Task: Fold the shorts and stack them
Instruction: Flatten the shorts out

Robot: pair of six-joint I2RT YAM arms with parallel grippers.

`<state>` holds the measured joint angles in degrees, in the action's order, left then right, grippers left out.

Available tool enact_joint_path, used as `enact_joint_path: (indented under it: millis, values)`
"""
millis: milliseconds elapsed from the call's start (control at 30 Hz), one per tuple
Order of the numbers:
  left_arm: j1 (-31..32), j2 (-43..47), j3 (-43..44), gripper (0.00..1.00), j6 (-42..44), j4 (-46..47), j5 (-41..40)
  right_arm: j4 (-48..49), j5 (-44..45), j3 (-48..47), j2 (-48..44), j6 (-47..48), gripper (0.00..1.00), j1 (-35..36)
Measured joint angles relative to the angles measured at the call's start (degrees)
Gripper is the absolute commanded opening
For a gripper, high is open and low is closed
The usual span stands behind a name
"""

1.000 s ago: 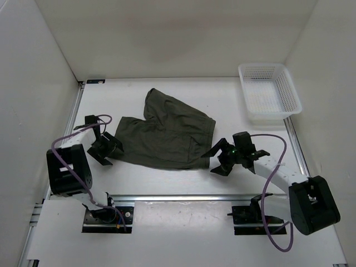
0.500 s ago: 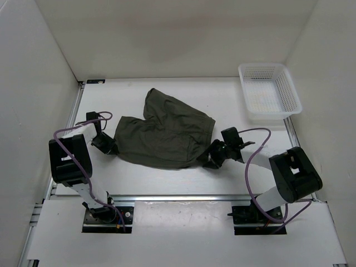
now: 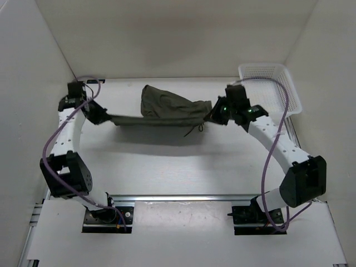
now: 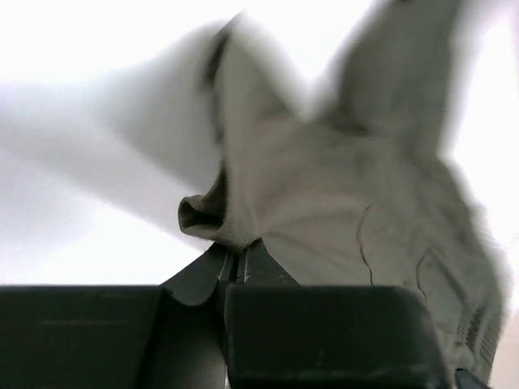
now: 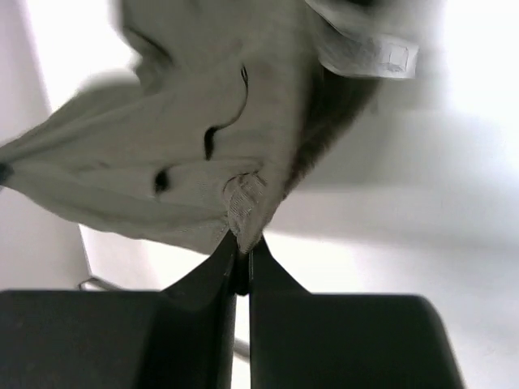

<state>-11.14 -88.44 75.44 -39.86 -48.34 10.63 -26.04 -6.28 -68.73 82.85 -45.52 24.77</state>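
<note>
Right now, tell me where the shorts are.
In the top view, the shorts hang stretched across the far middle, between the left tool and right tool, left of the white basket.

My white left arm [image 3: 69, 127] reaches to the frame's upper left, my right arm [image 3: 272, 139] to the upper right. My black left gripper [image 3: 102, 115] and right gripper [image 3: 215, 113] each clamp dark olive-green cloth shorts [image 3: 167, 108].

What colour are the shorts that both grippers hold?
Dark olive green, plain with no pattern; the shorts show best in the top external view.
</note>
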Motion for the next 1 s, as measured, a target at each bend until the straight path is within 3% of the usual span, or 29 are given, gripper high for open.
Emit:
enact_joint_path:
  millis: [267, 500, 700, 833, 1000]
  values:
    - [0.00, 10.58, 29.44, 0.10, 1.07, -8.09, -0.17, -10.64, -1.07, -28.48, -1.70, 19.23, 0.00, -0.57]
    - [0.00, 20.04, 41.97, 0.10, 1.09, -14.67, -2.16, -18.16, -10.34, -32.02, -12.04, 29.73, 0.00, -0.66]
    - [0.52, 22.18, 57.18, 0.10, 1.95, -20.06, -5.09, -21.59, -16.83, -34.40, -22.01, 32.68, 0.00, -0.63]
    - [1.31, 24.90, 61.59, 0.10, 2.95, -20.90, -6.16, -23.78, -17.70, -36.92, -25.22, 31.89, 0.00, -0.63]
    - [1.57, 24.63, 55.34, 0.10, 5.55, -18.62, -3.13, -25.92, -14.78, -33.40, -25.70, 30.34, 0.00, -0.63]
